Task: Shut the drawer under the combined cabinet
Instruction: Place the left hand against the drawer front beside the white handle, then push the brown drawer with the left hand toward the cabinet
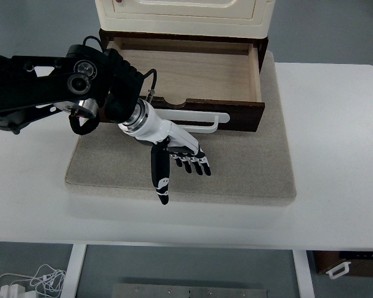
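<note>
One left robot hand (174, 155), fingers spread, empty, beside drawer (193, 77).

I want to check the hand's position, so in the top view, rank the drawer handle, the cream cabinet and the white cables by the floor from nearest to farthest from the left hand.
From the left hand, open over the mat:
1. Drawer handle, a white bar just above the hand on the open drawer's front.
2. Cream cabinet, at the top, behind the drawer.
3. White cables, bottom left, below the table edge.
</note>
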### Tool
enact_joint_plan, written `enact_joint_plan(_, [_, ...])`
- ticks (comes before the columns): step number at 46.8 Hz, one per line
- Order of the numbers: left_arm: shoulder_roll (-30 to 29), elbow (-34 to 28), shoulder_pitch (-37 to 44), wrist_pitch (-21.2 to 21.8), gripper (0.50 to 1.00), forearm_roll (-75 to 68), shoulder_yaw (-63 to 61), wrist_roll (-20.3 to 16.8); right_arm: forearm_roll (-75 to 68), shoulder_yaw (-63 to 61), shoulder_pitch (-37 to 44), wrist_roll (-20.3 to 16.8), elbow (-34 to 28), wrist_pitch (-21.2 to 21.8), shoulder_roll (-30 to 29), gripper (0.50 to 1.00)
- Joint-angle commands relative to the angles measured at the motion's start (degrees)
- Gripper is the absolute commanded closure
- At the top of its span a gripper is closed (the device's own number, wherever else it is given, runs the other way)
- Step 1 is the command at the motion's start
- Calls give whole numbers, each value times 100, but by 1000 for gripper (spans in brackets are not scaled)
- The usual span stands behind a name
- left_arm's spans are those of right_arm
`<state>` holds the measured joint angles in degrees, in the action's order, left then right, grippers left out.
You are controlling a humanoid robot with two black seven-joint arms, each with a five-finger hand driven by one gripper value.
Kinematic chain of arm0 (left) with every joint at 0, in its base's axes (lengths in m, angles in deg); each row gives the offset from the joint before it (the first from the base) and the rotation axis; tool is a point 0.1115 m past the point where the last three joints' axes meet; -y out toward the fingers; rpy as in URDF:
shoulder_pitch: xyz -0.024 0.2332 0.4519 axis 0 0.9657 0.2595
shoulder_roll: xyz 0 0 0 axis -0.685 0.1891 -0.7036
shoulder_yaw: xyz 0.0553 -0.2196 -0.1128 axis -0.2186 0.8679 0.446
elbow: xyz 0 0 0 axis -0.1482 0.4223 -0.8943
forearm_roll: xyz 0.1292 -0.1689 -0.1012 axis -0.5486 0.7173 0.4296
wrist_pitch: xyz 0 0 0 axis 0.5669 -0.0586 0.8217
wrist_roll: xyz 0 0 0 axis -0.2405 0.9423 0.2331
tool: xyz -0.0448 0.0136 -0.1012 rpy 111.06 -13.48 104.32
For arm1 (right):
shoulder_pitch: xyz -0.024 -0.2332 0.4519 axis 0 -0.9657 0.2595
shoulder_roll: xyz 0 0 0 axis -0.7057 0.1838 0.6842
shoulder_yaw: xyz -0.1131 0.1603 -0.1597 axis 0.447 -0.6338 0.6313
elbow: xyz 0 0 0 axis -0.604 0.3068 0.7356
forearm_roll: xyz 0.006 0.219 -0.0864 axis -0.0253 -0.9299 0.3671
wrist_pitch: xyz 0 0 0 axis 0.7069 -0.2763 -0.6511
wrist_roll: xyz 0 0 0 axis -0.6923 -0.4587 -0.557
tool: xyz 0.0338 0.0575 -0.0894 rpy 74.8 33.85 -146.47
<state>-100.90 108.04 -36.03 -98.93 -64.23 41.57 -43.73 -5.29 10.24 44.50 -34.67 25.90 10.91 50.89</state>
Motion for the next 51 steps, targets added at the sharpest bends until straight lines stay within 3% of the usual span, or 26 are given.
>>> enact_joint_plan(1, [6,-64,-43,-4,504,-59,-1,0,0,0,0,0,1,-3,0,548])
enact_joint_plan(51, [50,-846,-43,-13,504,-306,43,0,0,0,0,0,1,-3,0,548])
